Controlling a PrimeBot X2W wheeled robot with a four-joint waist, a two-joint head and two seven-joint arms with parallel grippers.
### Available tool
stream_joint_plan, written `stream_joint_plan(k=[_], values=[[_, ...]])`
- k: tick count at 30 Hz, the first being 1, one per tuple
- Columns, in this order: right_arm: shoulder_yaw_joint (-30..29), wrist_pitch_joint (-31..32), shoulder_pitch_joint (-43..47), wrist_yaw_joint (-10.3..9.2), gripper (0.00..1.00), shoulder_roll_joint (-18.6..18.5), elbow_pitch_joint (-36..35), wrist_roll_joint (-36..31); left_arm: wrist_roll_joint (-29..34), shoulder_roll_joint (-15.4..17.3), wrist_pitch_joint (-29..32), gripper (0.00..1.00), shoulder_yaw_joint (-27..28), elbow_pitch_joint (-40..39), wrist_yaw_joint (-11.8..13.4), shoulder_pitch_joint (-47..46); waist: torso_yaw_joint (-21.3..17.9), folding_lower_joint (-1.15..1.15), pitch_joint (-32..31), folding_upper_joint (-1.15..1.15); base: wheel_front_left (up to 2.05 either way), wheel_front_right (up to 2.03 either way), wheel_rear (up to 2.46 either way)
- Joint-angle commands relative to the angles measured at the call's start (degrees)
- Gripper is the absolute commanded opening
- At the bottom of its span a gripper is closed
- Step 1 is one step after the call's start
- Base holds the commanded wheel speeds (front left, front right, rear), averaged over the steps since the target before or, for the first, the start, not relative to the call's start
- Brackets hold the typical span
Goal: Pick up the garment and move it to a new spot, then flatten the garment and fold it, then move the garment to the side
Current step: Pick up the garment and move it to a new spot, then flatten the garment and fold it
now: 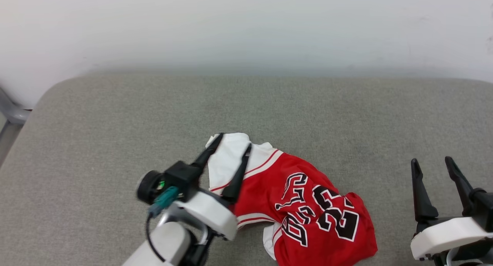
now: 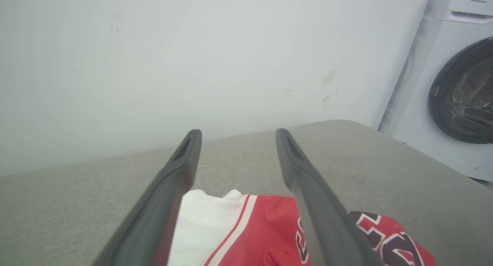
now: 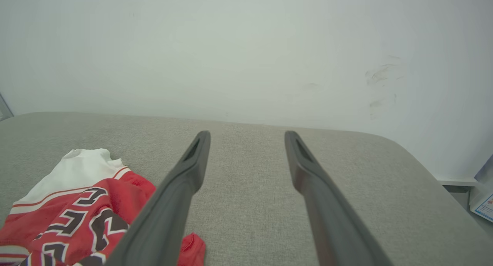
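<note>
Nearest, lower left in head view: L arm (image 1: pixel 165 243), pale, w/ the L gripper (image 1: pixel 234 140) reaching fwd over the shirt (image 1: pixel 292 173). Its two dark fingers stand spread apart, w/ nothing pinched btwn them. They straddle the shirt's white sleeve (image 1: pixel 227 158): one finger runs along the sleeve's left edge, the other over the line where white meets red. The tips don't touch the cloth but sit well above it. Left wrist view agrees: both fingers are wide, w/ the sleeve and red-white trim lying below and btwn them.

Lower right: R gripper (image 1: pixel 431 160), fingers also wide apart and holding nothing. They point away from the robot over the grey cloth of the table (image 1: pixel 96 143). It sits well apart from the shirt, off to the shirt's right.

The shirt is crumpled, not flat, on the near-middle part of the table, w/ one end under the L gripper. Printed side is up: black letters and a "23" w/ white outline, all wrinkled. The white sleeve is at the far-left end and the red body runs toward near-right. A second bit of white w/ striped trim peeks out at the near edge.

Beyond: the table runs to a rounded far edge, then a plain white wall (image 1: pixel 246 27) w/ a few scuff marks. Far left, a grey tube (image 1: pixel 11 112) shows past the table corner. In left wrist view a white washing machine (image 2: pixel 454 96) w/ a dark round door stands past the table's right end, by the wall.
</note>
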Motion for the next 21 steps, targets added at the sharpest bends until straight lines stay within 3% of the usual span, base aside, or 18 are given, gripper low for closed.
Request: stream_joint_plan(k=[1, 10, 21], values=[[0.15, 0.16, 0.85, -0.04, 1.0, 0.03, -0.08, -0.1, 0.55, 0.77, -0.25, 1.0, 1.14, -0.12, 0.81, 1.23, 0.5, 0.0, -0.98, 0.0, 0.0, 0.0, 0.0], [0.21, -0.03, 3.08, -0.04, 1.0, 0.03, -0.07, 1.88, 0.83, 3.95, -0.55, 1.0, 10.93, -1.95, 5.62, 8.92, 0.51, 0.0, -2.99, 0.0, 0.0, 0.0, 0.0], [0.7, -0.69, 4.34, -0.04, 1.0, 0.02, 0.73, 3.44, 1.86, 4.89, -0.5, 1.0, 16.51, -2.67, 5.5, 14.71, 0.36, 0.0, -3.96, 0.0, 0.0, 0.0, 0.0]])
